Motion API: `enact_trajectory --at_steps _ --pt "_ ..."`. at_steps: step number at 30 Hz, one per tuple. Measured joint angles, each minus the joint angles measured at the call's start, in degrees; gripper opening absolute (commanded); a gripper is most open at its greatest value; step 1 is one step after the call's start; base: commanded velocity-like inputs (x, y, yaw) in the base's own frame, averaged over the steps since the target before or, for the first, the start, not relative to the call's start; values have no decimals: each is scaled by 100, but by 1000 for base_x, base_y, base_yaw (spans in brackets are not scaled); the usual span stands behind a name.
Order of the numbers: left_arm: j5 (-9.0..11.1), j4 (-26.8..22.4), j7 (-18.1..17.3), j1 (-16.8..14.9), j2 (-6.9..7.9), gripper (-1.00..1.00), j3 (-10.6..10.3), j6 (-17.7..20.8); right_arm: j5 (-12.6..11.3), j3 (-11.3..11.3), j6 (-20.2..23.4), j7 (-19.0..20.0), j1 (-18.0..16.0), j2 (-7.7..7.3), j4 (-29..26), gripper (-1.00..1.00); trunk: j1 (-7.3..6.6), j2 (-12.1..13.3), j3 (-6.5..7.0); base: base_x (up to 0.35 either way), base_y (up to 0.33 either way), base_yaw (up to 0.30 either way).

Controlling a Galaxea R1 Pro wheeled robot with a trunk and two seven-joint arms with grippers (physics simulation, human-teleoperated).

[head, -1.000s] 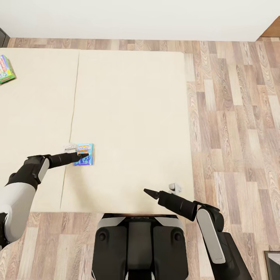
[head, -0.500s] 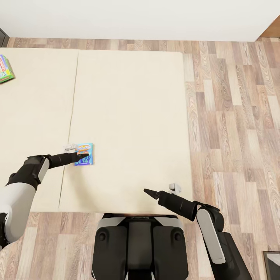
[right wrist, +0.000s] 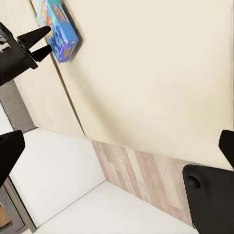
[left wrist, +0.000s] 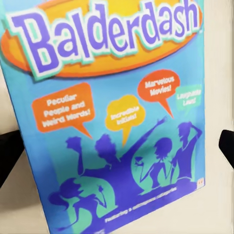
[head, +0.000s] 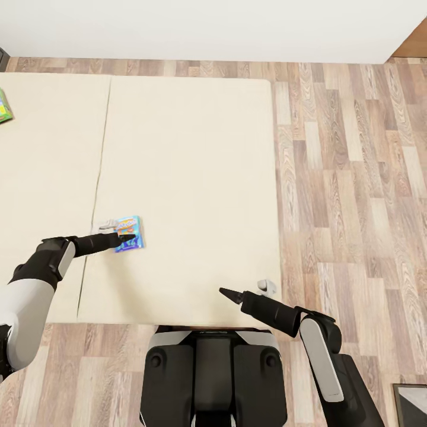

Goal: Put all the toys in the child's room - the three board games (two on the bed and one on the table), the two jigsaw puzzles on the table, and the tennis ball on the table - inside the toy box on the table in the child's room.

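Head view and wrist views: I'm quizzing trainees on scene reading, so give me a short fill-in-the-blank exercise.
1. The blue board game lies on the beige ____.
2. The title printed on its cover reads ____.
3. The left gripper has its fingers open above the ____ board game.
4. The right gripper holds ____.

Missing words: bed; Balderdash; blue; nothing

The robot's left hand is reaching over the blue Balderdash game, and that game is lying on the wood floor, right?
Not quite. The left gripper is over the blue Balderdash game, but the game lies on the beige bed, not the wood floor. The head view shows this.
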Motion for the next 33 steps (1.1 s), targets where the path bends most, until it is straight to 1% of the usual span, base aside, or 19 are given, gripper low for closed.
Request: enact_trajectory --at_steps 4,8,18,28,33 --pt "2 1 0 0 0 100 -1 -1 -1 0 1 0 0 1 -1 100 0 0 0 0 -190 0" --pt "-2 0 0 0 0 100 0 1 0 0 0 0 0 0 0 100 0 0 0 0 -66 0" --pt "2 0 0 0 0 100 2 2 0 0 0 0 0 -4 0 100 0 0 0 0 -9 0" --pt "-1 -11 13 -6 47 100 38 20 0 0 0 0 0 -7 0 100 0 0 0 0 0 0" --pt "-15 -32 115 -54 68 100 63 47 0 -1 0 0 0 -8 0 100 0 0 0 0 0 0"
